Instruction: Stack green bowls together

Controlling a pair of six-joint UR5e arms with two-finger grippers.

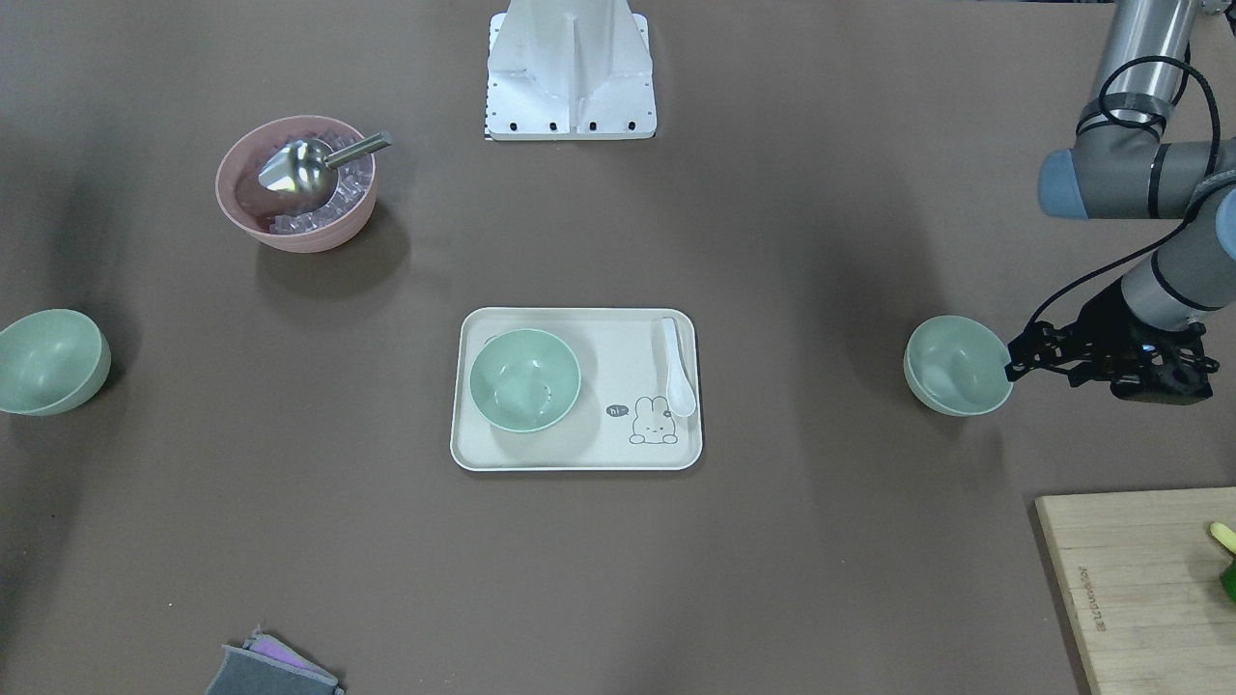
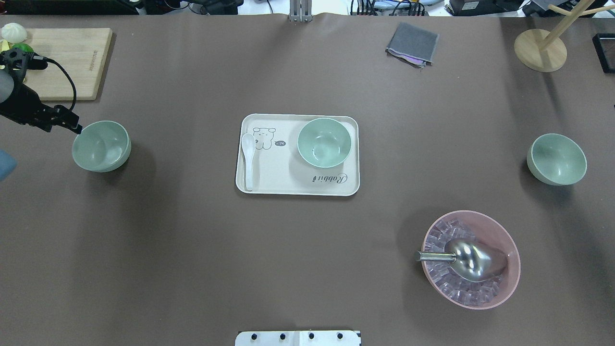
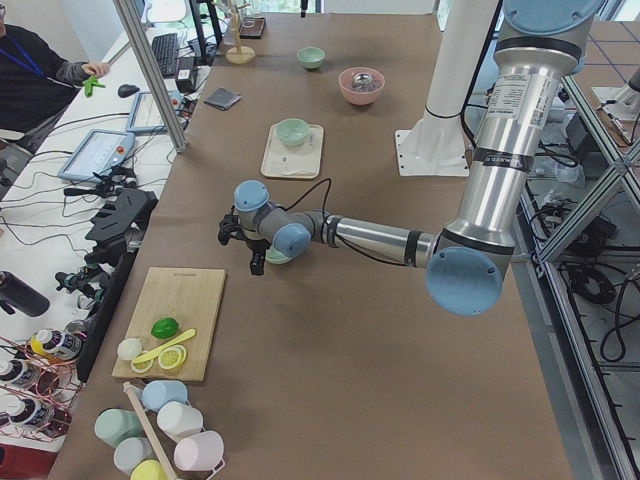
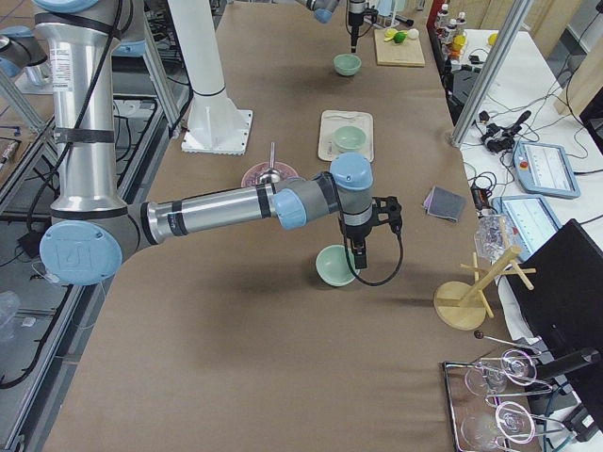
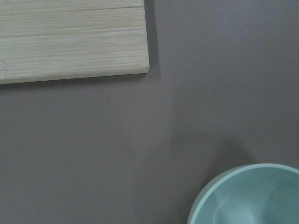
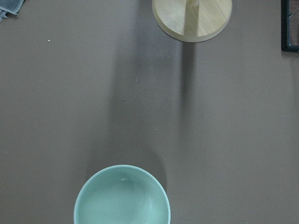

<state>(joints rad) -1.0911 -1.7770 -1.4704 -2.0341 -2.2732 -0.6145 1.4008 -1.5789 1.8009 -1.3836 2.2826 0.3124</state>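
Pink ice bowl [image 2: 511, 269] with metal scoop [image 2: 473, 259] sits at five o'clock on the bench [image 2: 192, 264]. Central green bowl [image 2: 324, 142] rests on the rabbit tray [image 2: 269, 178]. Three-o'clock green bowl [image 2: 556, 159] lies by the right gripper [image 4: 364, 266]. Nine-o'clock green bowl [image 2: 101, 146] lies just beside the left gripper [image 2: 77, 127]. I cannot tell either's fingers. Cutting board [image 2: 67, 62] lies at ten.

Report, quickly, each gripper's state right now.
Left gripper: cannot be told; beside one green bowl.
Right gripper: cannot be told; near another green bowl.
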